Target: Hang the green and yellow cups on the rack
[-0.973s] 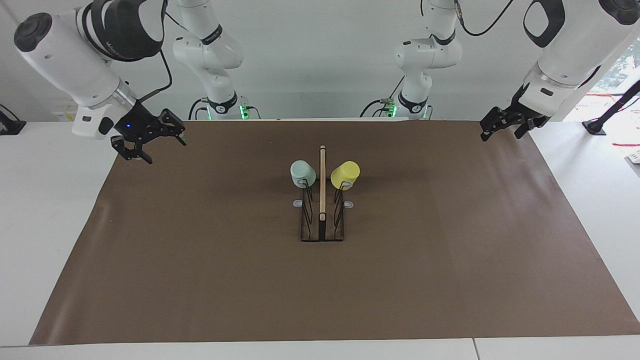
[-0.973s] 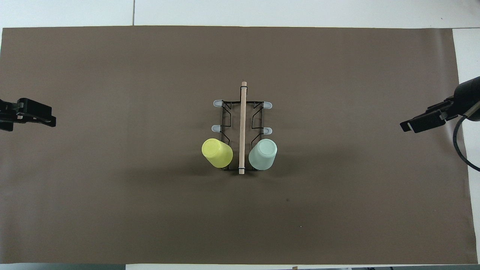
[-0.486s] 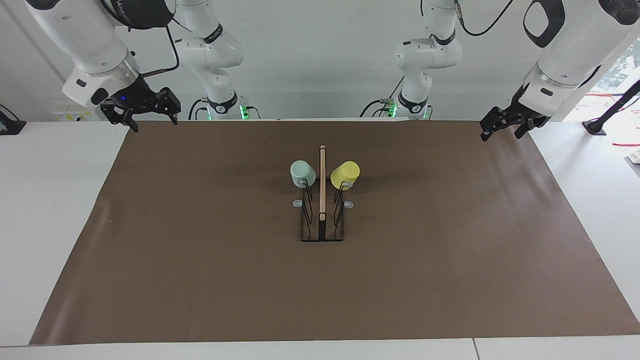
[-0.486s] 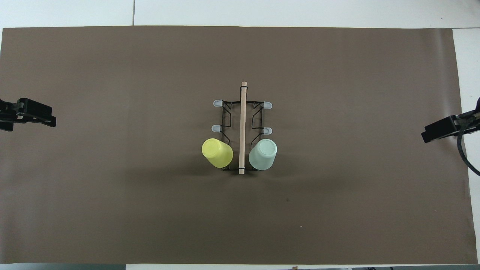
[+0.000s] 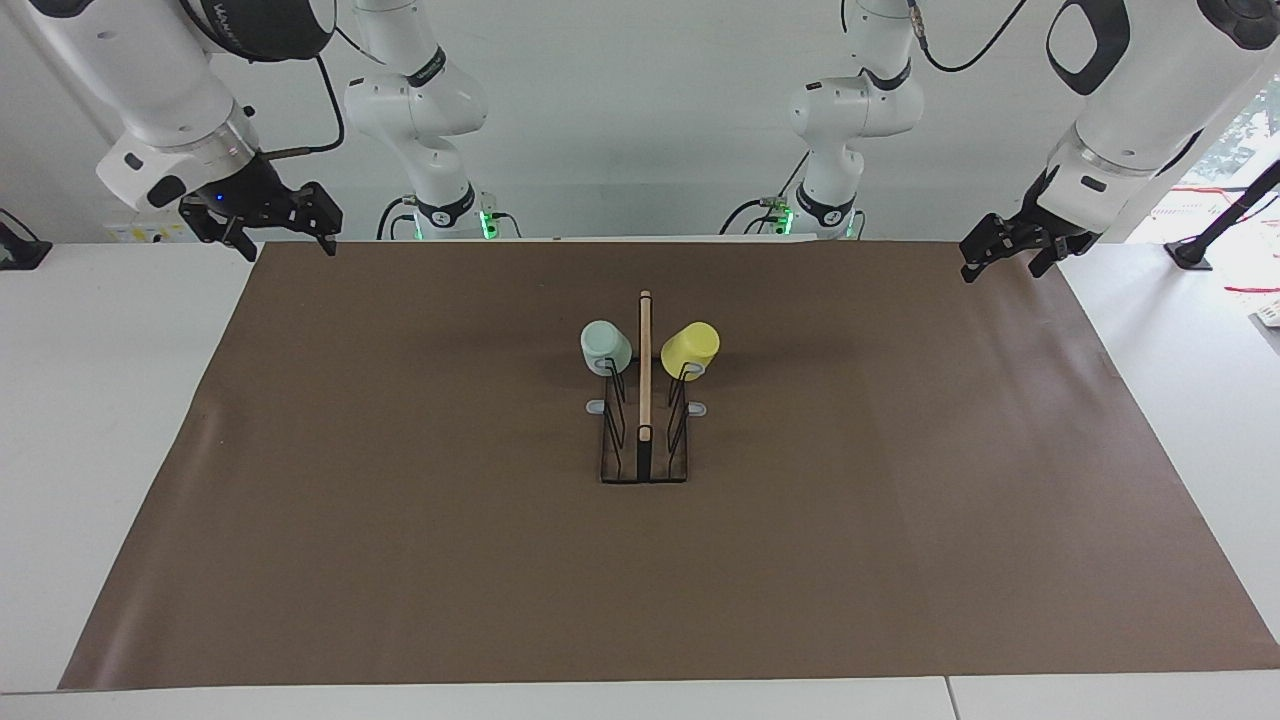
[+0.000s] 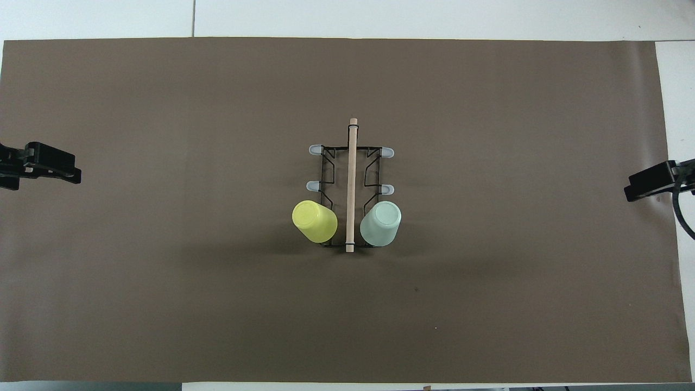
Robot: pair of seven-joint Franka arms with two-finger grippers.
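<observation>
Brown mat (image 5: 400, 560) (image 6: 163, 298) covers most of the white table (image 5: 90, 420) (image 6: 380, 16) under my two arms. At its middle stands the black wire rack (image 5: 644, 440) (image 6: 350, 184), with a light wooden bar along its centre and grey-tipped pegs on both sides, well apart from both of my grippers and between them. The pale mint green cup (image 5: 605, 347) (image 6: 380, 223) hangs mouth-down on the peg at the end nearest me, on the side toward my right arm. The bright yellow cup (image 5: 690, 347) (image 6: 314, 221) hangs the same way on the matching peg toward my left arm. The four remaining pegs carry nothing. My right gripper (image 5: 278, 234) (image 6: 651, 181) hangs in the air over the mat's edge at my right arm's end, its fingers spread wide and holding nothing. My left gripper (image 5: 1012, 250) (image 6: 40, 165) waits over the mat's edge at my left arm's end, also spread and holding nothing.
</observation>
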